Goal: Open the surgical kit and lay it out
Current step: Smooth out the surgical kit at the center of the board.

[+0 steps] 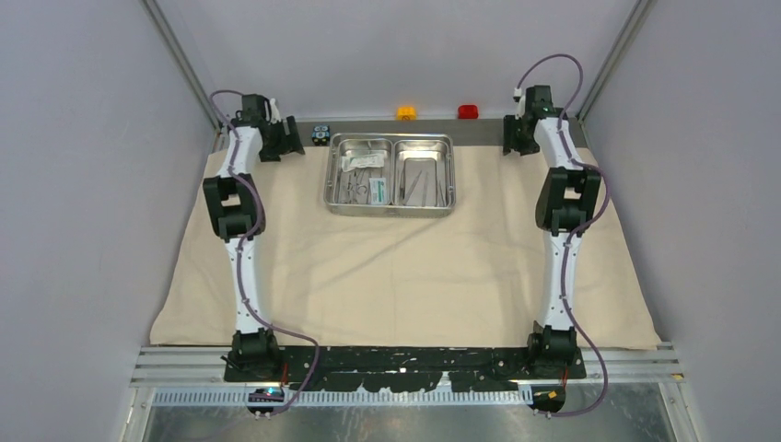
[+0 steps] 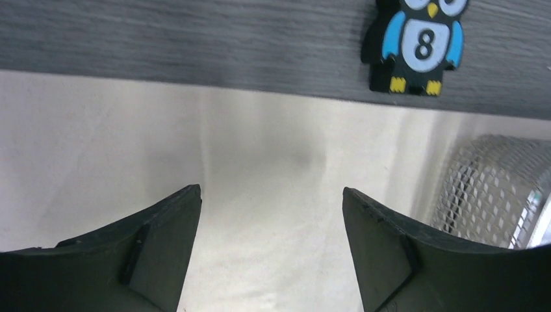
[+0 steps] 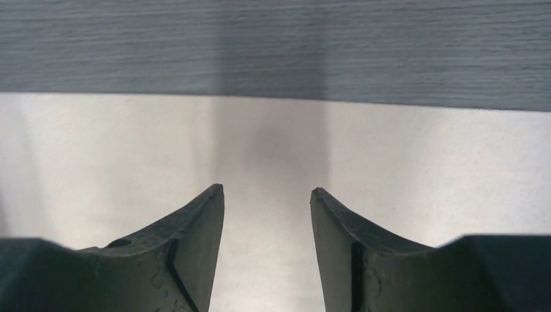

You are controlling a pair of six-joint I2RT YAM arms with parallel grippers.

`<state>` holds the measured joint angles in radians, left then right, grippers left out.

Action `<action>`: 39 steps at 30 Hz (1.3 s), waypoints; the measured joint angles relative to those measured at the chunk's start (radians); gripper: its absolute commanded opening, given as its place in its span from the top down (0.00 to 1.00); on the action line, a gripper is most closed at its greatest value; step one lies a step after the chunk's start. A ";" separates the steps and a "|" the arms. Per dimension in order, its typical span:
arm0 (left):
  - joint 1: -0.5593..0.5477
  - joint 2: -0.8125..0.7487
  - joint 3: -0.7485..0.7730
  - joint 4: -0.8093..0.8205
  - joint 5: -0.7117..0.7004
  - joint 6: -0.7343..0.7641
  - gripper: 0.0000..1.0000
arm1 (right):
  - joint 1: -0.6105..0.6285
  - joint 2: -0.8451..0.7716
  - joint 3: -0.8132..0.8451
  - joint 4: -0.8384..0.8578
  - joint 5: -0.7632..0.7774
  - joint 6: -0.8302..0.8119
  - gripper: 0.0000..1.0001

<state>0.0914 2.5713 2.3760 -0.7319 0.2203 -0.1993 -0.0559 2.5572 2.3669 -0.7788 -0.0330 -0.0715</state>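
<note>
At the far-left corner of the beige cloth wrap, I read the left gripper low over the fabric. Its wrist camera shows both fingers spread wide with only bare cloth between them: the pincer is released and grasps nothing. The cloth wrap lies opened out flat across the table, reaching from the arm bases to the far edge. A strip of dark grey tabletop is exposed beyond that edge.

Just right of the left gripper, I note a small black-and-blue owl block marked with an 8. It stands on the bare tabletop and is clear of the cloth.

Further right, at the far centre of the cloth, sits the steel tray.
- Left compartment: ring-handled instruments and a white-and-green packet, lying together.
- Right compartment: thin straight tools. I cannot count them at this size.

Behind the tray, against the back wall, I see an orange button and, to its right, a red button.

At the far-right corner of the cloth, the right gripper hangs over the fabric. Its fingers stand apart, more narrowly than the left pair, with nothing between them: released.
</note>
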 measured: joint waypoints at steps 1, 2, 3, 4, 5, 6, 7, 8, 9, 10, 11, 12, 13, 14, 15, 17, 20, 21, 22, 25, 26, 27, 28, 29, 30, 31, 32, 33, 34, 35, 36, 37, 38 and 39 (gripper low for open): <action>0.004 -0.021 -0.032 0.007 0.019 -0.004 0.16 | 0.000 -0.026 -0.029 0.004 -0.014 0.008 0.39; 0.006 -0.043 -0.065 0.016 0.033 -0.005 0.15 | 0.000 -0.065 -0.078 0.024 -0.032 0.014 0.38; 0.007 -0.072 -0.109 0.026 0.050 -0.005 0.14 | 0.002 -0.105 -0.125 0.037 -0.045 0.018 0.38; 0.007 -0.103 -0.152 0.030 0.065 -0.003 0.12 | 0.003 -0.150 -0.180 0.053 -0.060 0.019 0.36; 0.006 -0.136 -0.196 0.035 0.078 0.002 0.11 | 0.006 -0.197 -0.231 0.066 -0.071 0.019 0.36; 0.005 -0.169 -0.240 0.040 0.089 0.007 0.10 | 0.010 -0.243 -0.279 0.077 -0.081 0.018 0.35; 0.002 -0.205 -0.288 0.048 0.095 0.022 0.09 | 0.013 -0.277 -0.312 0.084 -0.087 0.017 0.35; -0.002 -0.243 -0.337 0.050 0.098 0.035 0.09 | 0.017 -0.317 -0.353 0.098 -0.093 0.015 0.34; -0.005 -0.271 -0.370 0.051 0.098 0.050 0.08 | 0.023 -0.347 -0.383 0.106 -0.097 0.013 0.34; -0.009 -0.297 -0.404 0.055 0.095 0.065 0.08 | 0.030 -0.373 -0.412 0.119 -0.098 0.008 0.34; -0.014 -0.320 -0.435 0.060 0.090 0.082 0.08 | 0.037 -0.390 -0.435 0.129 -0.097 0.002 0.34; -0.019 -0.336 -0.460 0.063 0.084 0.101 0.08 | 0.043 -0.397 -0.449 0.135 -0.097 -0.002 0.34; -0.026 -0.346 -0.479 0.064 0.078 0.114 0.08 | 0.054 -0.399 -0.462 0.143 -0.095 -0.006 0.34; -0.032 -0.350 -0.493 0.064 0.068 0.130 0.08 | 0.063 -0.396 -0.473 0.147 -0.090 -0.008 0.34; -0.039 -0.350 -0.502 0.065 0.061 0.139 0.08 | 0.072 -0.391 -0.484 0.148 -0.087 -0.011 0.34; -0.050 -0.348 -0.518 0.060 0.048 0.163 0.08 | 0.089 -0.378 -0.496 0.148 -0.079 -0.018 0.35; -0.065 -0.338 -0.520 0.058 0.033 0.189 0.10 | 0.106 -0.346 -0.499 0.148 -0.069 -0.030 0.36; -0.070 -0.333 -0.520 0.058 0.027 0.198 0.11 | 0.111 -0.334 -0.499 0.149 -0.064 -0.032 0.36; -0.073 -0.329 -0.520 0.058 0.021 0.206 0.13 | 0.114 -0.322 -0.499 0.148 -0.061 -0.036 0.36; -0.079 -0.310 -0.520 0.056 0.002 0.222 0.19 | 0.113 -0.289 -0.499 0.143 -0.045 -0.047 0.38; -0.084 -0.303 -0.520 0.055 -0.006 0.234 0.22 | 0.113 -0.280 -0.499 0.140 -0.039 -0.051 0.39; -0.090 -0.301 -0.517 0.052 -0.013 0.237 0.24 | 0.112 -0.269 -0.498 0.137 -0.035 -0.055 0.39; -0.095 -0.301 -0.515 0.048 -0.019 0.240 0.26 | 0.111 -0.259 -0.494 0.133 -0.031 -0.062 0.41; -0.099 -0.295 -0.510 0.043 -0.029 0.248 0.29 | 0.111 -0.259 -0.488 0.133 -0.028 -0.064 0.42; -0.103 -0.290 -0.502 0.037 -0.038 0.254 0.32 | 0.111 -0.257 -0.483 0.131 -0.025 -0.066 0.44; -0.106 -0.284 -0.491 0.029 -0.045 0.259 0.35 | 0.111 -0.253 -0.478 0.126 -0.023 -0.069 0.47; -0.108 -0.276 -0.478 0.021 -0.051 0.262 0.38 | 0.111 -0.247 -0.473 0.122 -0.021 -0.074 0.49; -0.110 -0.269 -0.466 0.014 -0.056 0.266 0.40 | 0.111 -0.241 -0.463 0.116 -0.022 -0.076 0.52; -0.111 -0.262 -0.455 0.008 -0.060 0.266 0.43 | 0.111 -0.237 -0.456 0.113 -0.020 -0.078 0.55; -0.111 -0.253 -0.441 -0.003 -0.064 0.269 0.46 | 0.111 -0.233 -0.448 0.107 -0.022 -0.080 0.59; -0.111 -0.246 -0.427 -0.012 -0.065 0.269 0.49 | 0.111 -0.228 -0.442 0.103 -0.021 -0.083 0.62; -0.111 -0.235 -0.407 -0.024 -0.068 0.272 0.54 | 0.111 -0.222 -0.431 0.096 -0.023 -0.084 0.66; -0.111 -0.224 -0.388 -0.036 -0.070 0.274 0.59 | 0.111 -0.216 -0.419 0.089 -0.021 -0.085 0.70; -0.111 -0.212 -0.370 -0.047 -0.071 0.276 0.66 | 0.111 -0.210 -0.408 0.082 -0.021 -0.087 0.74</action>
<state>-0.0200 2.3589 2.0064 -0.7784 0.1490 0.0769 0.0547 2.3474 1.9591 -0.6968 -0.0540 -0.1589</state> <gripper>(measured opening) 0.483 0.364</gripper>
